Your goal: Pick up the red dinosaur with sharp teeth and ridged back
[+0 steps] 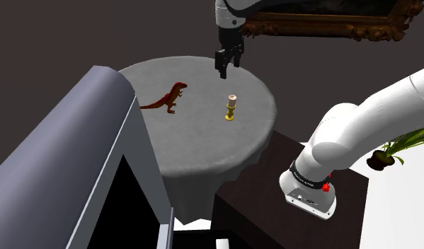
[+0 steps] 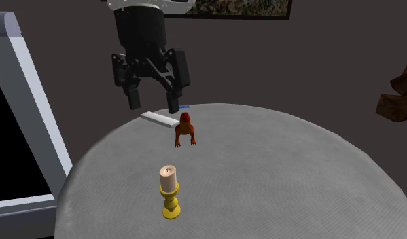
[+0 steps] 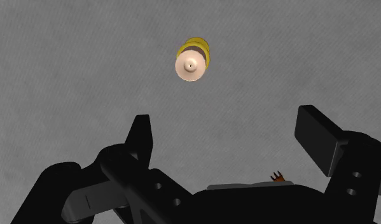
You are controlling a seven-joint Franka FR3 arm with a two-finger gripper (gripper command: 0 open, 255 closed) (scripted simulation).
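Note:
The red dinosaur [image 1: 168, 97] stands upright on the round grey table [image 1: 203, 141], towards the shoulder view's left, tail pointing left. In the second exterior view the dinosaur [image 2: 185, 129] faces the camera, just below and right of my gripper [image 2: 153, 104]. My black gripper [image 1: 226, 71] hangs open above the table's far side, well to the right of the dinosaur and clear of it, with nothing between its fingers. In the wrist view the gripper [image 3: 230, 137] looks down on the tabletop and the candle, and a small red bit of the dinosaur [image 3: 279, 177] peeks out by the gripper body.
A beige candle on a yellow holder [image 1: 231, 108] stands near the table's middle, right of the dinosaur; the candle [image 2: 170, 192] is nearest the second exterior camera. A flat white piece [image 2: 160, 119] lies behind the dinosaur. A large grey appliance [image 1: 69, 163] borders the table's left.

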